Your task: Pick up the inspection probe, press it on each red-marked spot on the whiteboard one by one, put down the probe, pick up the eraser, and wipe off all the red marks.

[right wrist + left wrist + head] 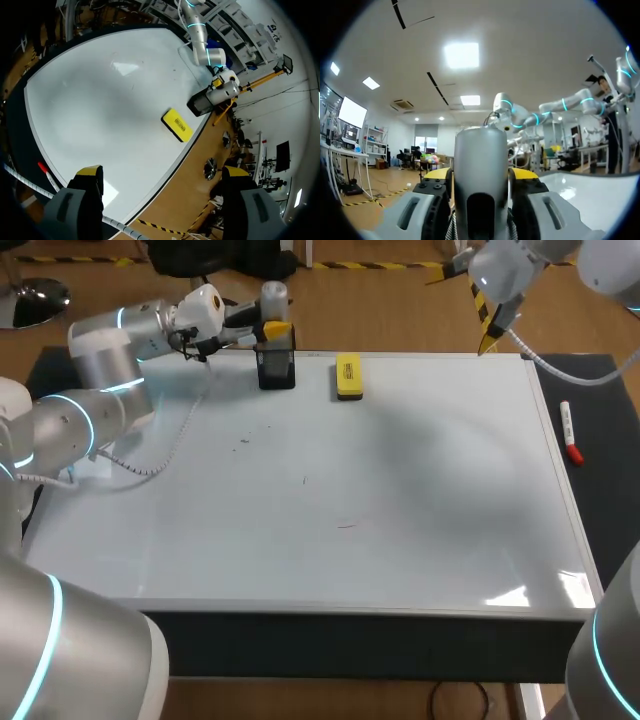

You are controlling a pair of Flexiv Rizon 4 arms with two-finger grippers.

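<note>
The grey inspection probe [273, 298] stands upright in a black holder [277, 370] at the whiteboard's [430, 490] far edge. My left gripper [277, 331] comes in sideways at the probe's middle. In the left wrist view the probe [481, 150] fills the space inside my left gripper [480, 175], with a thin dark gap on each side, so the gripper is open. The yellow eraser [348, 376] lies just right of the holder. A faint red mark [345, 525] and small dark specks sit mid-board. My right gripper [161, 175] hangs wide open, high above the board's far right corner, holding nothing.
A red-capped marker [570, 432] lies on the dark strip right of the board. My left arm's white cable [165, 455] loops over the board's left part. From the right wrist, the eraser [177, 125] and holder [200, 105] sit along the same board edge.
</note>
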